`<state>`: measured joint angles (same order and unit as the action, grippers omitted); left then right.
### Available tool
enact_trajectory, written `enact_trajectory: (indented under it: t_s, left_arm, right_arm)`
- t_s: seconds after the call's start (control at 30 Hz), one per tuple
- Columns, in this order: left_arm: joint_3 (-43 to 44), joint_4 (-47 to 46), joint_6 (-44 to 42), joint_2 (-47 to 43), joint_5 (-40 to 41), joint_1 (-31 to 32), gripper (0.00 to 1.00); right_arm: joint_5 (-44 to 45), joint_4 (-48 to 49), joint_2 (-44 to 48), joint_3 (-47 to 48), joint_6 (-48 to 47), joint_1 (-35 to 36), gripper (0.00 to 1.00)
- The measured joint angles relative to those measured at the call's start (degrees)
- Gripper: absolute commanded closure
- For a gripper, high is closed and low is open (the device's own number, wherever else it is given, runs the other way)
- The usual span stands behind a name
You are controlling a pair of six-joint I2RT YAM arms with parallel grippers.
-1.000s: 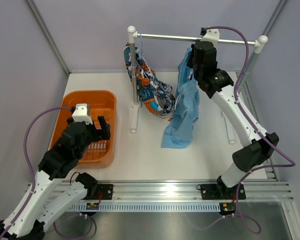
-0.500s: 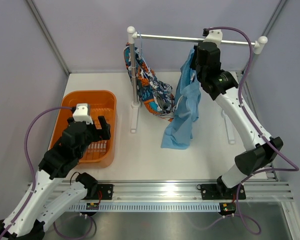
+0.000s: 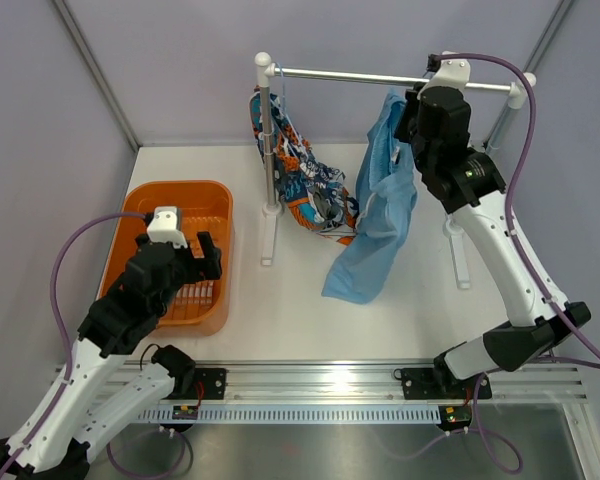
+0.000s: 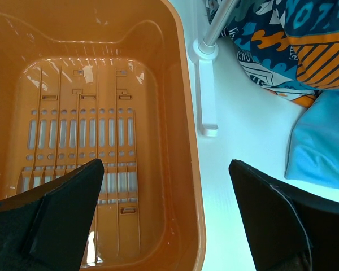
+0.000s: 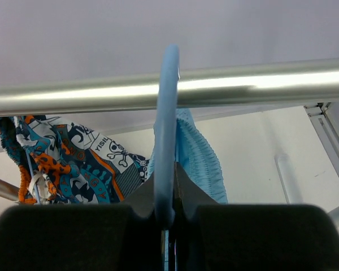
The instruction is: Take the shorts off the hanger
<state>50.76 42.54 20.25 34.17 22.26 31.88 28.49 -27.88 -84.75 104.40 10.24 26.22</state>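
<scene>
**Student:** What does the right tool show?

**Instructor:** Right wrist view: fingers clenched on the light blue hanger hook. The hook is off the rail, held just in front of the silver rail. Below it hang the light blue shorts, still on the hanger, with their lower hem lying on the bench. The printed shorts hang at the left end of the rail, near the upright post. Their cloth lies just beside the blue pair.

**Student:** And the left tool?

**Instructor:** Left wrist view: fingers released and spread wide, holding nothing, above the orange basket.

**Student:** What could go wrong from here?

**Instructor:** Three hazards, as judged.
- The hook may catch on the rail if it is drawn sideways rather than kept clear, and that could rock the rack.
- The grip sits on the hook, not on the cloth, so a jerk may let the shorts slide off and fall outside the basket.
- The trailing hem may drag on the bench or snag the printed pair.

**Student:** What differs from a second ago?

**Instructor:** The right arm has moved rightward along the rail, taking hook and waistband with it. The blue shorts now hang slanted, further from the printed pair. The left arm is unchanged.
</scene>
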Motion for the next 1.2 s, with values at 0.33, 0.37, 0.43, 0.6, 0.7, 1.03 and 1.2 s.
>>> enact_trajectory:
  t_s: [0.33, 0.37, 0.43, 0.6, 0.7, 1.03, 1.2]
  left_arm:
    - [3.34, -0.46, -0.33, 3.87, -6.08, 0.09, 0.01]
    - [4.87, -0.50, -0.26, 5.16, -6.75, 0.39, 0.01]
    - [7.52, -0.96, 0.37, 7.43, -7.28, 2.08, 0.01]
    - [11.21, -4.00, 3.04, 13.29, -5.35, 14.16, 0.01]
    - [14.73, -6.75, 4.13, 19.32, -2.49, 21.84, 0.01]
    - [32.44, -22.47, 3.21, 46.27, 0.07, 31.36, 0.02]
    - [37.81, -27.67, 2.23, 55.36, -1.70, 31.50, 0.03]
  right_arm:
    - [-2.47, -5.31, 7.41, -5.79, 0.50, 0.00, 1.00]
    - [-3.13, -6.14, 9.11, -7.10, 0.92, 0.00, 1.00]
    - [-4.50, -8.07, 12.76, -9.55, 1.73, 0.00, 1.00]
    - [-7.23, -13.38, 22.45, -15.23, 4.24, 0.00, 1.00]
    - [-9.20, -16.46, 26.45, -17.70, 5.90, 0.00, 1.00]
    - [-12.57, -24.74, 31.67, -20.00, 8.22, 0.00, 1.00]
    - [-13.53, -26.18, 32.79, -19.98, 8.87, 0.00, 1.00]
